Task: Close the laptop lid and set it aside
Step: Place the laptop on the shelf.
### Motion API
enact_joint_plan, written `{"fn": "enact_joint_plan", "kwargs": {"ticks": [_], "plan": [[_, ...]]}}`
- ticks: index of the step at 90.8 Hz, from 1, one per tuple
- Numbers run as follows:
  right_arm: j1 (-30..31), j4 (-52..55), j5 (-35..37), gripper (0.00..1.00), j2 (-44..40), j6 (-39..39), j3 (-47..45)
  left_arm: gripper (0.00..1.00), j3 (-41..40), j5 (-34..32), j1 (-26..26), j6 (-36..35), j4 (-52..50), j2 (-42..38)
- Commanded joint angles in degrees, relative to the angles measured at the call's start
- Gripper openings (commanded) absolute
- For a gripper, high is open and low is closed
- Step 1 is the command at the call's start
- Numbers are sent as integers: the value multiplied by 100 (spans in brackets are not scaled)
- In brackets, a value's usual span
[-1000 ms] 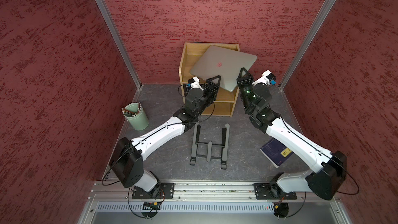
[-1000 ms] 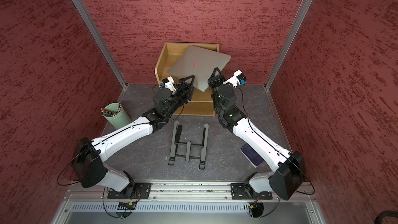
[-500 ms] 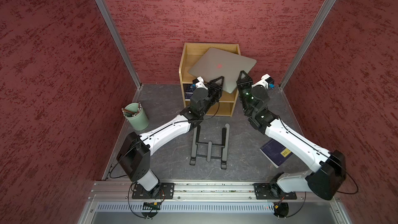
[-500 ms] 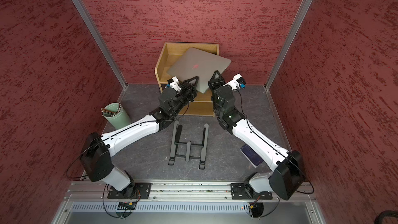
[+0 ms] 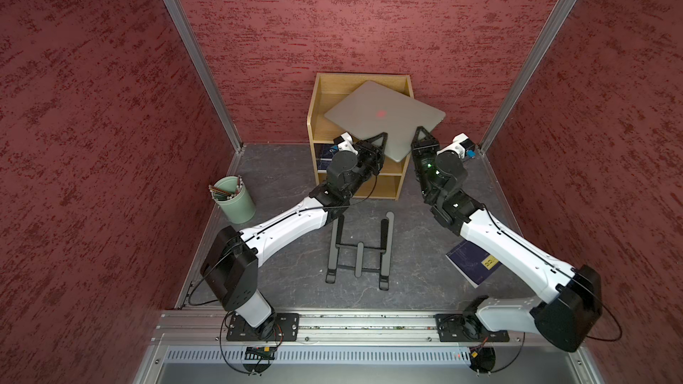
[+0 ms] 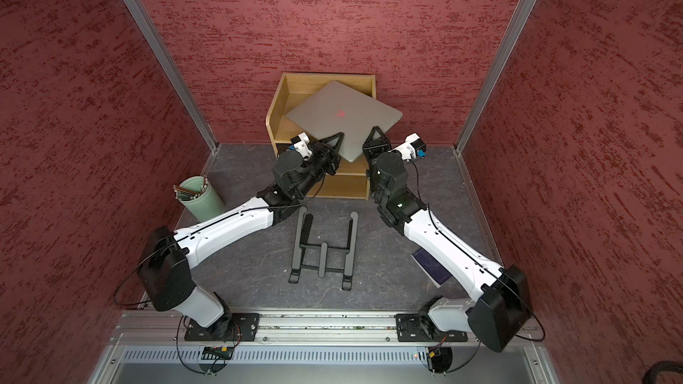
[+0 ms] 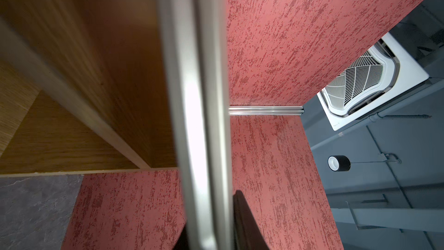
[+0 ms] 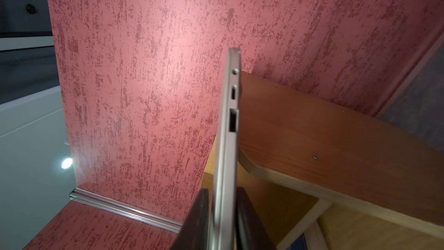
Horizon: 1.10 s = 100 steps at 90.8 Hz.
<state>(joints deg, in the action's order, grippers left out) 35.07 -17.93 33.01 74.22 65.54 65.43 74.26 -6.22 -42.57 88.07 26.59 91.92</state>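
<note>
The jaws of the left gripper [image 5: 382, 138] are pinching the near edge of the laptop [image 5: 384, 120]. In the left wrist view, the silver edge of the laptop [image 7: 197, 116] is running between its dark fingers [image 7: 242, 222].

The jaws of the right gripper [image 5: 421, 136] are sitting on both sides of the next edge, close to the same corner. In the right wrist view, the fingers [image 8: 247, 212] are standing on each side of the thin laptop [image 8: 228, 140]. I cannot tell if they are squeezing it or only sitting beside it.

The laptop lid [image 5: 366, 108] is lying shut, with its small logo facing up. The laptop is sitting slanted over the open top of the wooden shelf [image 5: 317, 116] at the back edge of the table [image 5: 414, 253]. One corner is sticking out past the shelf's right wall, and another is poking toward the front, between the two grippers. I cannot tell if the laptop is resting on the shelf.

Dark blue books [image 5: 325, 153] are sitting inside the shelf. A black stand [image 5: 360, 249] is lying flat in the middle of the table. A green cup [image 5: 236, 205] full of pencils is standing by the left edge. A blue book [image 5: 471, 262] is lying near the right edge, partly under the right arm.
</note>
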Motion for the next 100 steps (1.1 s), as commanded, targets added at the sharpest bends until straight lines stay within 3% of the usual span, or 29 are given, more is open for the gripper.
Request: {"fn": "enact_joint_plan", "kwargs": {"ticks": [1,15,31,45,63,100], "plan": [[15,-37,-180,47,-464,-361,49,0,96,655,234,-582,-330,-198],[8,260,-327,65,-665,-562,-31,0,125,1299,532,-895,-808,-408],[-5,761,-435,75,-928,-884,-30,0,-20,2126,1012,-1027,-1115,-773],[-4,1192,-639,76,-1121,-1093,18,0,-2,2920,1527,-1165,-1592,-1130],[-6,1473,-1143,77,-1129,-1246,70,0,134,3664,1833,-1403,-2156,-1278],[0,1880,-1445,79,-1147,-1112,-92,0,576,4343,2036,-1471,-2204,-812]]}}
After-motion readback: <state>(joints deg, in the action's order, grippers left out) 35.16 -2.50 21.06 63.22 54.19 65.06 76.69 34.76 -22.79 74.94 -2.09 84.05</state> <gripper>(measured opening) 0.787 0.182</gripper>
